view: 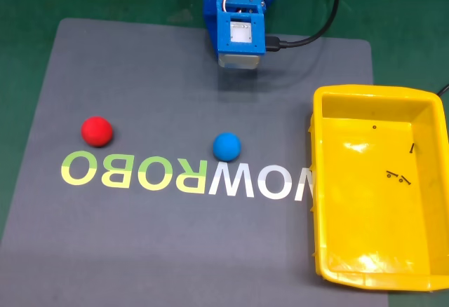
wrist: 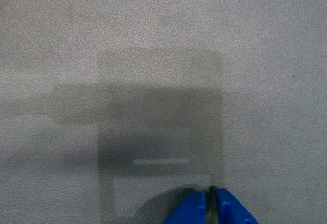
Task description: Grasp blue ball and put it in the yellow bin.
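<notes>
The blue ball [view: 226, 146] rests on the grey mat, just above the "ROBOWOW" lettering near the middle. To its right stands the yellow bin [view: 330, 181], with a few dark specks on its floor and no ball in it. The blue arm [view: 238, 19] hangs over the mat's far edge, well behind the ball. In the wrist view, my gripper [wrist: 210, 193] pokes in from the bottom edge with its two blue fingertips [wrist: 189, 208] pressed together over bare grey mat. It is shut and holds nothing.
A red ball [view: 96, 130] lies at the left of the mat [view: 140, 237]. A black cable [view: 316, 33] runs from the arm's base to the right. Green table surface surrounds the mat.
</notes>
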